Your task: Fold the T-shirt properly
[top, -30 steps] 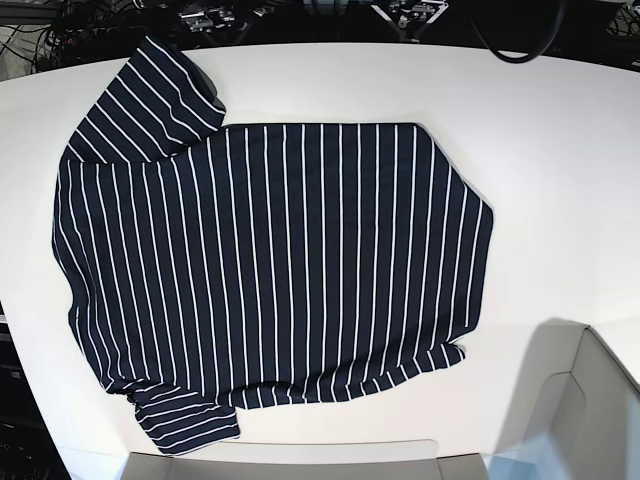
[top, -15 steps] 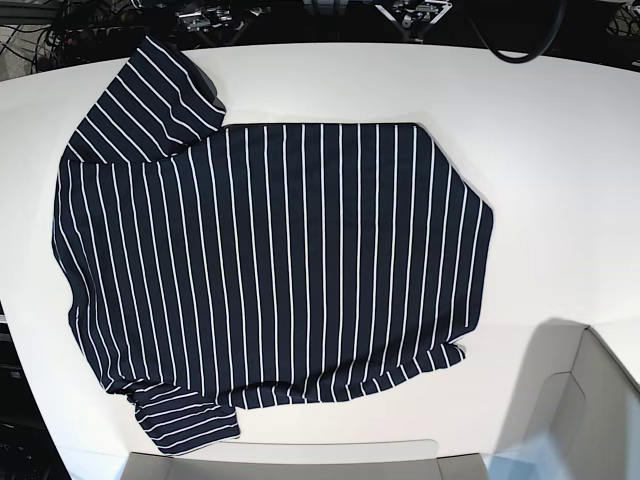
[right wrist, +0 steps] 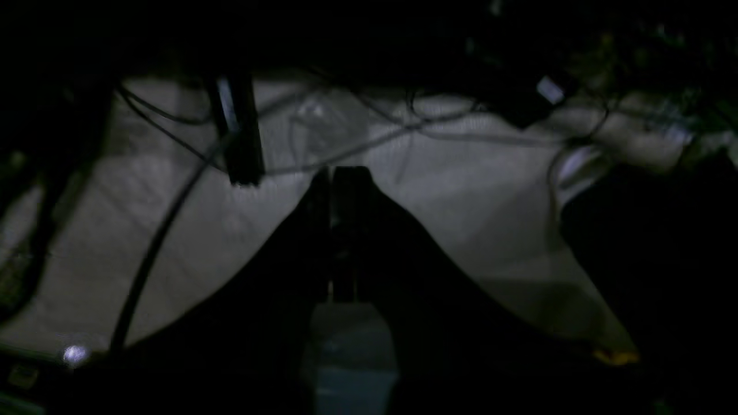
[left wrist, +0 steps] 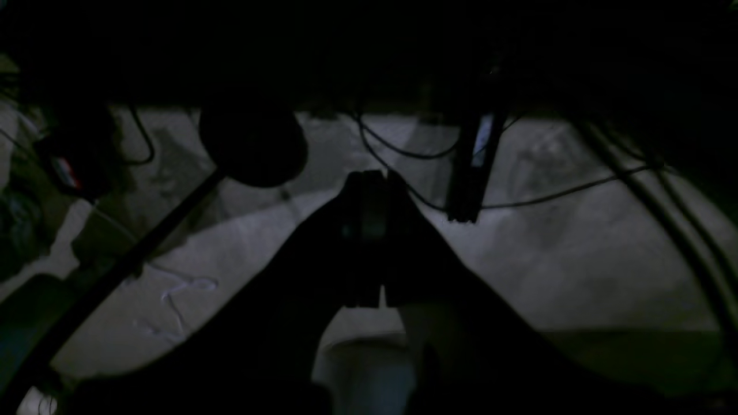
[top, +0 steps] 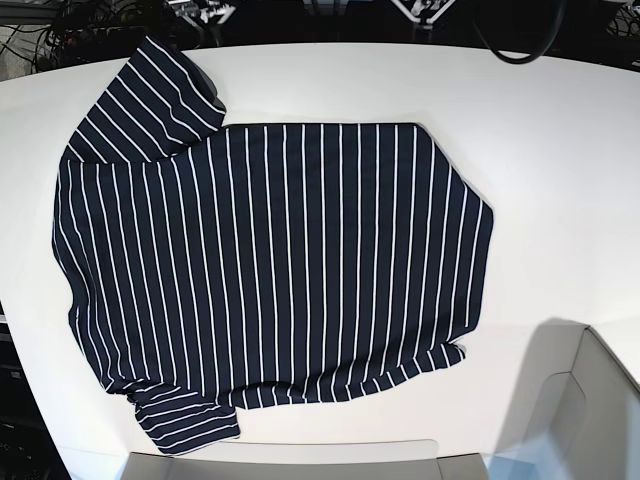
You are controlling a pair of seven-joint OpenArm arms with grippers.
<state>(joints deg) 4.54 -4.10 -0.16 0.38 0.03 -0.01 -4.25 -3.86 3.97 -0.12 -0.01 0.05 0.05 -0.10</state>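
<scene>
Your T-shirt [top: 270, 270] lies spread flat on the white table [top: 540, 150], filling the left and middle of the base view, its thin white stripes running from the far edge toward the near one. One sleeve reaches out toward the far left corner of the table, and the other pokes out at the near left, just beside the table's front edge. The right part of the table is bare, with a pale bin [top: 585, 400] at the near right corner. Neither arm shows over the table in the base view. Your wrist views are very dim: the left gripper [left wrist: 369, 230] has its jaws pressed together with nothing between them, over a grey floor crossed by dark cables [left wrist: 548, 196]. The right gripper [right wrist: 337, 230] is likewise closed tight and empty.
</scene>
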